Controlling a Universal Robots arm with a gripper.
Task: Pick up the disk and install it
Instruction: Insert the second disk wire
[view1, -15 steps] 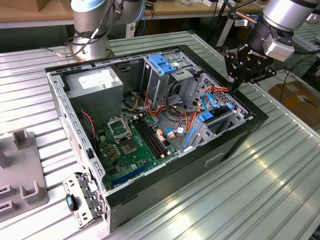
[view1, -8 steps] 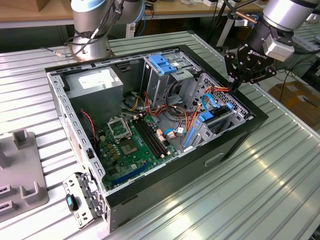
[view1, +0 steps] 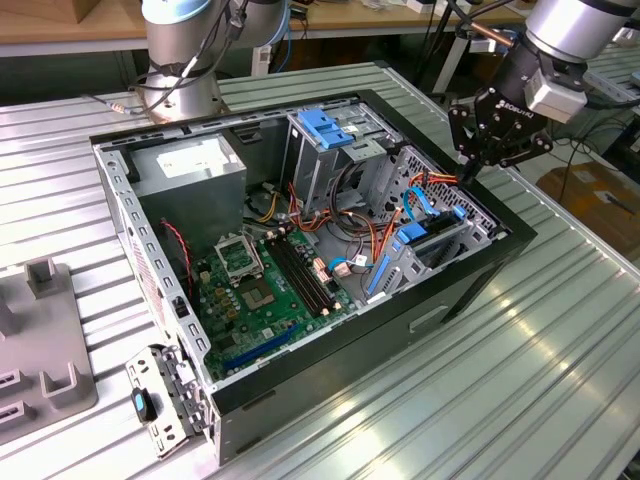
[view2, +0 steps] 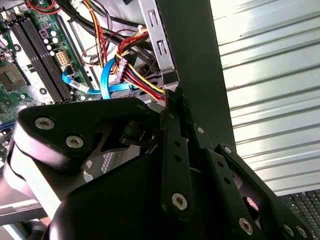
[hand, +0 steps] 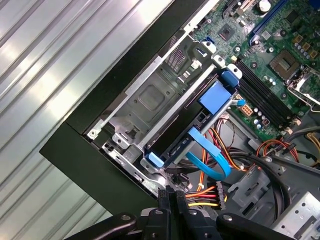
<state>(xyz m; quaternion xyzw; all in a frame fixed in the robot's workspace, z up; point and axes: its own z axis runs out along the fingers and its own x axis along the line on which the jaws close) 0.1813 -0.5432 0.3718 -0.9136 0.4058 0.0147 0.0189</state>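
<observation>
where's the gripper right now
In the exterior view the gripper hangs over the right end of the open computer case, at its black rim, jaws shut on a power cable, just above the drive bay and the bundle of coloured wires.

Black gripper on a silver-grey arm. Black computer case, bare grey metal inside. Green motherboard with black memory slots. Bright blue carrier in the grey drive cage; another bright blue frame at the far side. Light blue flat cable. Red, yellow, orange and black wire bundle. Grey power supply with white label. Silvery ribbed table, striped lengthwise. Grey fixture at the exterior view's left.
</observation>
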